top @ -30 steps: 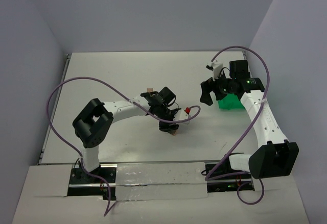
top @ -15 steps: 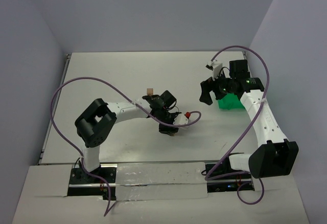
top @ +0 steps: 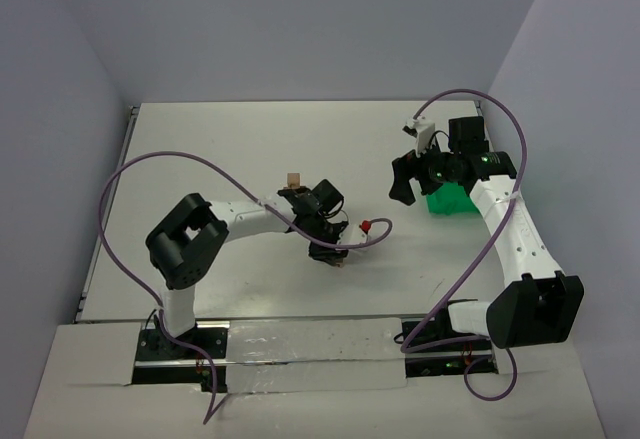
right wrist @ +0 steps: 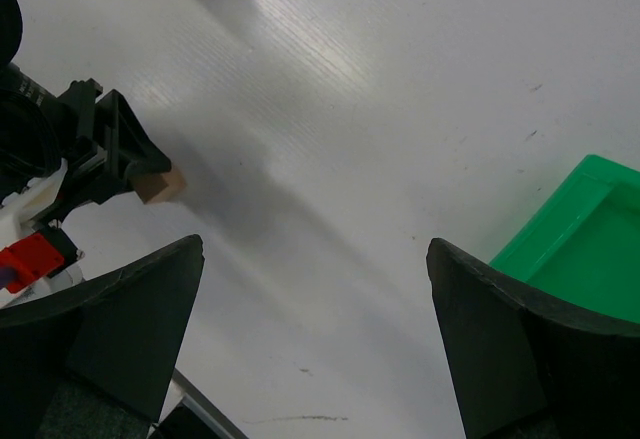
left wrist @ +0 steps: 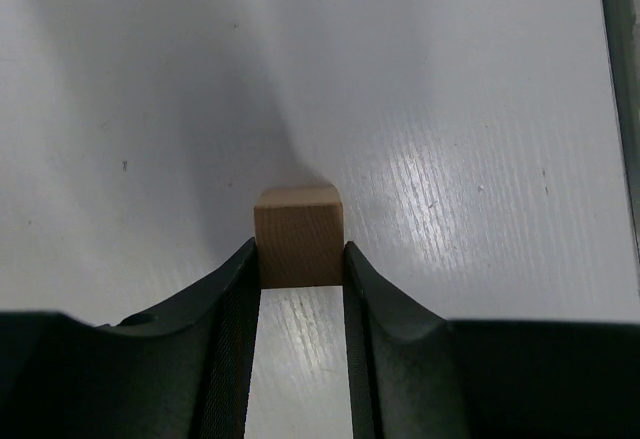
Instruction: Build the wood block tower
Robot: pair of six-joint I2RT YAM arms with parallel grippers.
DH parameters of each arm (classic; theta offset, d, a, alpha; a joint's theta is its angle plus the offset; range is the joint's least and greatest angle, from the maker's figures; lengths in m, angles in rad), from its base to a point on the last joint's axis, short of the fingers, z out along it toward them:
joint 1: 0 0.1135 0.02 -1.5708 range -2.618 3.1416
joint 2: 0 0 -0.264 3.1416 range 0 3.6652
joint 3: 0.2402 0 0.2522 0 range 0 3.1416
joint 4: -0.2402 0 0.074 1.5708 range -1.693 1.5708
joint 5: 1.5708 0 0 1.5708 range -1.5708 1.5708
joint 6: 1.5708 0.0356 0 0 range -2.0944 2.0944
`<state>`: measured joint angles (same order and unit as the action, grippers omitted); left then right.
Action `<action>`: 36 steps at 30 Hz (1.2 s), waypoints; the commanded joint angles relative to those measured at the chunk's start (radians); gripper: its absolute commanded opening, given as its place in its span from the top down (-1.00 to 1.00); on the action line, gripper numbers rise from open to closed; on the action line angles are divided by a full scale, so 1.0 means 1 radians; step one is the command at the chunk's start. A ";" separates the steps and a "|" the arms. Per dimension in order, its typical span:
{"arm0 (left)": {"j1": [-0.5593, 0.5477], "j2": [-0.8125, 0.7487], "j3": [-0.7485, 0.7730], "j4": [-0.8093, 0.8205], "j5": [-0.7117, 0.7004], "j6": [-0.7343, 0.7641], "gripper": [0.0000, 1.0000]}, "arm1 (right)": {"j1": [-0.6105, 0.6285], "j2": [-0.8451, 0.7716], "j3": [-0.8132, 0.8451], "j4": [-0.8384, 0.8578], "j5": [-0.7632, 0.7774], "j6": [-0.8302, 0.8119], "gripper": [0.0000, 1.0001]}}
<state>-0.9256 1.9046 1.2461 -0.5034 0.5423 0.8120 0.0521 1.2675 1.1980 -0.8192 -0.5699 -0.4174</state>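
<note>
1. Two left jaws pinch a small light-brown wooden cube (left wrist: 298, 237) by its sides, low over the white counter (left wrist: 470, 109).
2. The right jaws stand spread wide near the bright green plastic bin (right wrist: 585, 249).
3. A second light-brown wooden cube (top: 292, 177) sits on the counter just beyond the left arm (top: 245, 214).

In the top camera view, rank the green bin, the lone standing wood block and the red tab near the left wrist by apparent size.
Largest: the green bin, even with the right arm covering part of it.
Then the standing wood block and the red tab. Both are tiny and look about alike, so I won't rank them.
</note>
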 commanded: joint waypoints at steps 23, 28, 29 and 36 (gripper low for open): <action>0.505 -0.161 0.605 -0.615 0.042 -0.004 0.64 | -0.006 0.036 0.031 0.025 -0.053 0.040 -0.99; 0.508 -0.113 0.629 -0.611 0.033 0.010 0.63 | -0.006 0.046 0.036 0.022 -0.061 0.042 -0.99; 0.508 -0.101 0.633 -0.612 0.034 0.012 0.63 | -0.006 0.048 0.038 0.021 -0.062 0.042 -0.99; 0.506 -0.040 0.658 -0.610 0.043 0.015 0.63 | -0.006 0.056 0.043 0.019 -0.058 0.042 -0.99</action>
<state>-0.4191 1.8437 1.8453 -1.0971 0.5753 0.8117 0.0517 1.3193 1.1988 -0.8017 -0.6147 -0.3824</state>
